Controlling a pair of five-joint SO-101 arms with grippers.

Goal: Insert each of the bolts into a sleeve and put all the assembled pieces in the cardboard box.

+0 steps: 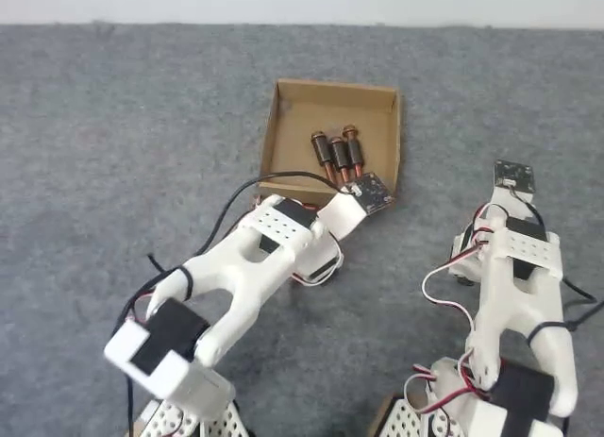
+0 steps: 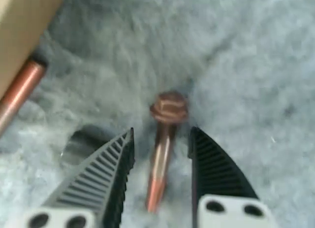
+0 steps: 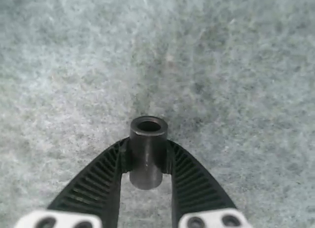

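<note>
Grey carpet covers the surface, meeting a pale wall.

High camera overhead, looking down and forward over carpet to box, left wrist camera close above carpet, sharing the box's corner, right wrist camera close behind sleeve, facing carpet.

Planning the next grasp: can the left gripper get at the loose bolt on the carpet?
Probably yes: the bolt lies between the open fingers of the left gripper, nothing over it, the box off to one side.
</note>
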